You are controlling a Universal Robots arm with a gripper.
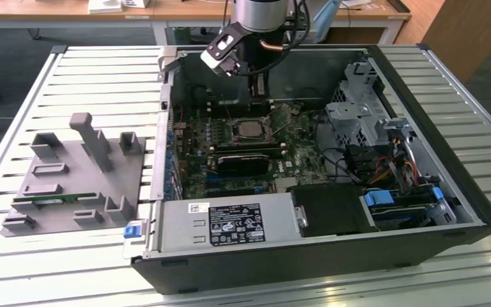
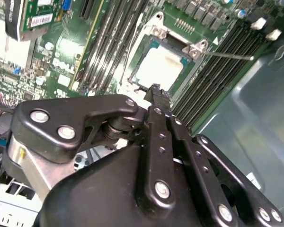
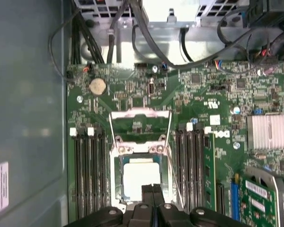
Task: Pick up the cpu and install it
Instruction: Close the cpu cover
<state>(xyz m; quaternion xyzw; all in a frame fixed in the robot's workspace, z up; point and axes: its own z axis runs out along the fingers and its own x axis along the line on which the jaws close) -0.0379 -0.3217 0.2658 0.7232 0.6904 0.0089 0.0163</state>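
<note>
Silver-grey and square, the cpu (image 1: 247,130) lies flat in its socket on the green motherboard (image 1: 301,153) inside the open computer case (image 1: 450,192). In the exterior view the pincer (image 1: 262,89) hangs over the board at about twelve o'clock from the chip, just above it. Both wrist views show the cpu (image 3: 141,177) (image 2: 160,67) with its pale metal top uncovered and the socket's retaining frame (image 3: 139,124) swung up and open beside it. The pincer (image 3: 153,190) has its black fingers (image 2: 154,113) pressed together with nothing held between them. The tips are poised over one edge of the chip, and I cannot tell whether they touch it. Rows of dark memory slots (image 3: 87,175) flank the socket on both sides. On the slatted metal surface (image 1: 100,70), at nine o'clock from the case, stands a grey tray (image 1: 84,182). A green memory stick (image 1: 49,199) lies in it toward its seven o'clock corner
</note>
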